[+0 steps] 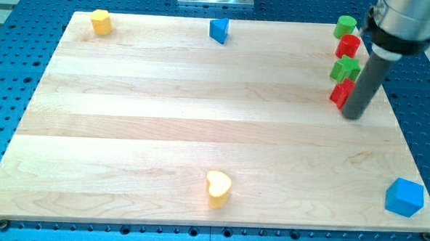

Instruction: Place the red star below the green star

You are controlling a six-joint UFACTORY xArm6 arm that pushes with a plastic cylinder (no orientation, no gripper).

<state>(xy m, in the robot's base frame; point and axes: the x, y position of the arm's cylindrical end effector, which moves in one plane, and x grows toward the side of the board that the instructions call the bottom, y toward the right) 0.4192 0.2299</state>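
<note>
The red star (340, 94) lies near the board's right edge, directly below the green star (344, 69) and touching it. My tip (354, 116) rests against the red star's lower right side, and the rod hides part of that block. Above the green star sit another red block (347, 46) and a green block (344, 26), so the four form a column.
A yellow block (100, 21) sits at the top left and a blue block (218, 30) at the top middle. A yellow heart (218, 188) lies at the bottom middle. A blue cube (403, 197) sits at the bottom right corner. The wooden board (201, 112) lies on a blue perforated table.
</note>
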